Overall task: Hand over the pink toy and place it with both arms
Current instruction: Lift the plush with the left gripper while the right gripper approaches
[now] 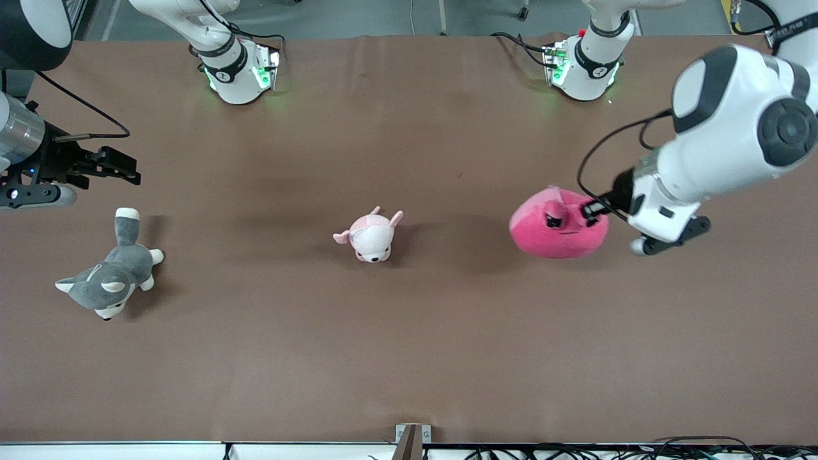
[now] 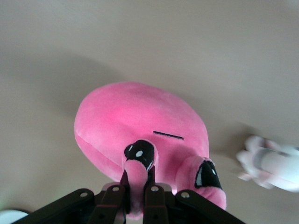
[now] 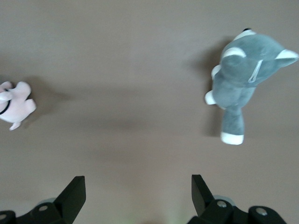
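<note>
The pink toy (image 1: 557, 231) is a round hot-pink plush with bulging black eyes, toward the left arm's end of the table. My left gripper (image 1: 591, 209) is shut on one of its eye stalks. In the left wrist view the pink stalk (image 2: 137, 173) is pinched between the two black fingers (image 2: 112, 198), with the toy's body (image 2: 126, 121) and line mouth just past them. My right gripper (image 1: 121, 167) waits open above the table at the right arm's end, over bare brown surface. Its two fingertips (image 3: 77, 186) stand wide apart with nothing between them.
A small pale pink-and-white plush puppy (image 1: 370, 235) lies mid-table. A grey-and-white plush dog (image 1: 110, 275) lies toward the right arm's end, under my right gripper's side. The brown table (image 1: 409, 345) stretches wide toward the front camera.
</note>
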